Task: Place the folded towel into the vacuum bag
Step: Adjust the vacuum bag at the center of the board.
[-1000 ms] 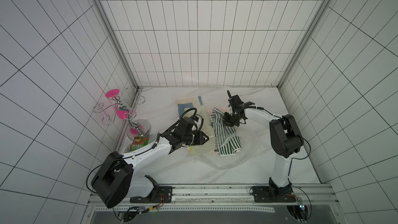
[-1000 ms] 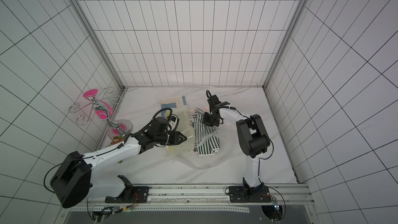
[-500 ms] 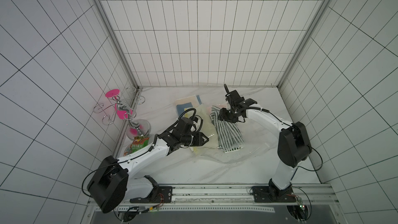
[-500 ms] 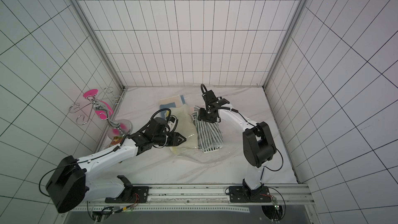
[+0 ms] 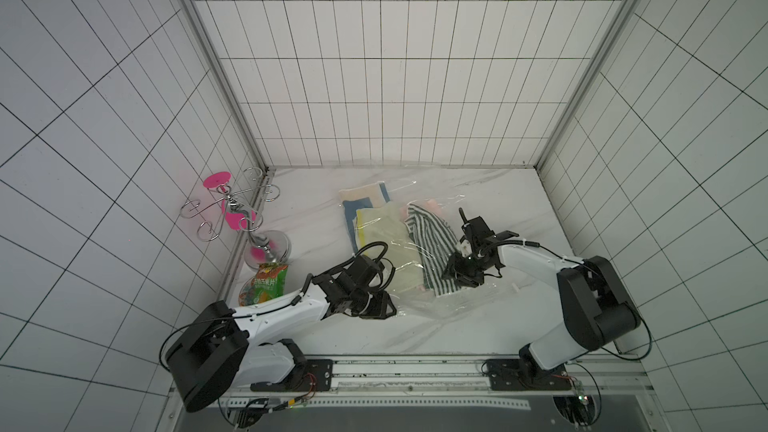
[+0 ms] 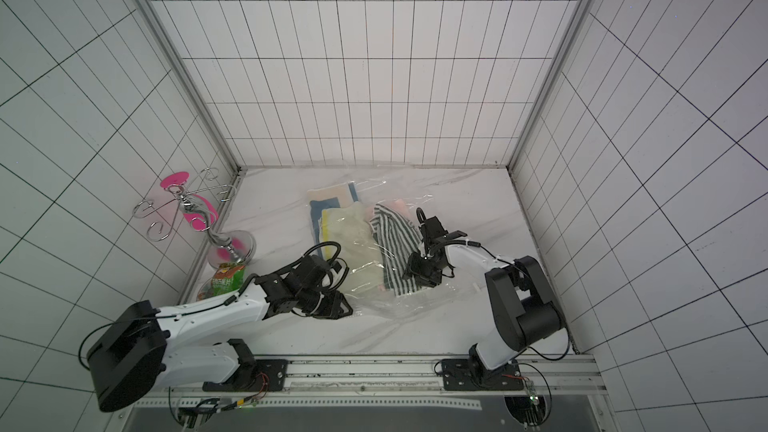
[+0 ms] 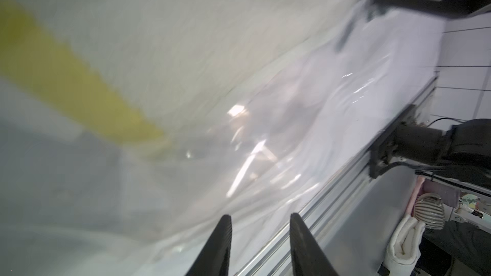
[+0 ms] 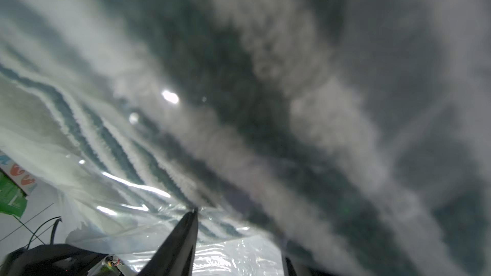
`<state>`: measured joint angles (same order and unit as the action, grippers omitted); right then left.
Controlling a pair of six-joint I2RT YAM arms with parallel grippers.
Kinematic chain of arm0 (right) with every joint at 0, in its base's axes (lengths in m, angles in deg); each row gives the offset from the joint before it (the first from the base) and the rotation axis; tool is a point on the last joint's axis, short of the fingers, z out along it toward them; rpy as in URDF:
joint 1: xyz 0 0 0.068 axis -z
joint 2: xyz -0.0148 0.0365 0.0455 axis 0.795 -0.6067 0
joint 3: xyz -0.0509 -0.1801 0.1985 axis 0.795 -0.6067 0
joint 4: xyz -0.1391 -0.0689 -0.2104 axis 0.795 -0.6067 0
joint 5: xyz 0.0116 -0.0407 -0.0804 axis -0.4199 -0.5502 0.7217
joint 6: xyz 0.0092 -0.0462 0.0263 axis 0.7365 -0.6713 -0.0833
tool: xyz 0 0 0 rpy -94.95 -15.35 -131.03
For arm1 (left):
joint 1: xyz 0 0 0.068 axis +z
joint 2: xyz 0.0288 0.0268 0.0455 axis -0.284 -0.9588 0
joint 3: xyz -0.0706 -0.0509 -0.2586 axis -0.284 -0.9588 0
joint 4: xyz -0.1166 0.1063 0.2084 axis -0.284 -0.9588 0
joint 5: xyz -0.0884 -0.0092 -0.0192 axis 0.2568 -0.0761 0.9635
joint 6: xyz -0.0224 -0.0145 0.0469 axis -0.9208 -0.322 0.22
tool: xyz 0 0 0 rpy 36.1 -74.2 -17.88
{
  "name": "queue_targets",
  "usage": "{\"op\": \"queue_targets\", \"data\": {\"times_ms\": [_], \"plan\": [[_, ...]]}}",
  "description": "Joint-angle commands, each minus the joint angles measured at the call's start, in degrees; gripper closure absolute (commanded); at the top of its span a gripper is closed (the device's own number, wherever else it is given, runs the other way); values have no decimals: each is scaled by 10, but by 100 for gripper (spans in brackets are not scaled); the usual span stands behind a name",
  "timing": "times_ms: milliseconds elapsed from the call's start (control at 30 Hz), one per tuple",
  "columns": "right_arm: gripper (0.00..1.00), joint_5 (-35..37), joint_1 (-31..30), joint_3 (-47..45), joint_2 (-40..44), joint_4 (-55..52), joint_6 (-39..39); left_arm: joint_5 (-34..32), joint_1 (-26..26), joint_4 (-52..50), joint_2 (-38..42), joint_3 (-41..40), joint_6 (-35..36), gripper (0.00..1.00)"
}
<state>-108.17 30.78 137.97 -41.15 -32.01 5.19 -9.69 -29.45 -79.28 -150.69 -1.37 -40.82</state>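
Observation:
The vacuum bag [image 5: 440,305] [image 6: 395,305] lies crinkled mid-table. Through its clear film show a dark-and-white striped folded towel [image 5: 430,243] [image 6: 395,243] [image 8: 265,88], a cream towel with a yellow stripe [image 5: 386,243] [image 7: 79,83] and a blue-and-peach towel [image 5: 365,201]. My right gripper [image 5: 457,280] [image 6: 415,276] [image 8: 240,234] stands open at the striped towel's near end. The cloth drapes over one of its fingers, and film shows between the jaws. At the bag's near-left corner my left gripper [image 5: 384,307] [image 6: 343,307] [image 7: 259,216] is open, with its fingertips against the film.
A silver hook stand with pink discs [image 5: 232,209] and a green snack packet [image 5: 266,284] stand by the left wall. The metal rail [image 5: 415,367] runs along the front edge. Tiled walls close in the back and both sides.
My right gripper opened and drew back from the striped towel's far end to its near end. The towel now lies flatter. My left gripper moved toward the front with its jaws open and empty.

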Motion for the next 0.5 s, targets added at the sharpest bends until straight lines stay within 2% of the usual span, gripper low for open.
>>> {"op": "queue_targets", "data": {"times_ms": [0, 100, 167, 300, 367, 467], "plan": [[46, 12, 4, 20, 25, -9, 8, -19, -5, -47, -16, -3, -36, 62], [46, 13, 12, 64, 81, -61, -7, -68, -3, -127, 11, 34, -38, 62], [45, 22, 24, 86, 111, -90, -20, -94, -3, -167, 59, 68, -49, 61], [45, 54, 48, 96, 123, -127, -42, -140, -2, -184, 121, 116, -61, 59], [45, 43, 58, 79, 117, -128, -47, -176, 1, -186, 132, 131, -71, 55], [45, 40, 44, 42, 120, -113, -34, -189, 39, -178, 142, 134, -70, 46]]}}
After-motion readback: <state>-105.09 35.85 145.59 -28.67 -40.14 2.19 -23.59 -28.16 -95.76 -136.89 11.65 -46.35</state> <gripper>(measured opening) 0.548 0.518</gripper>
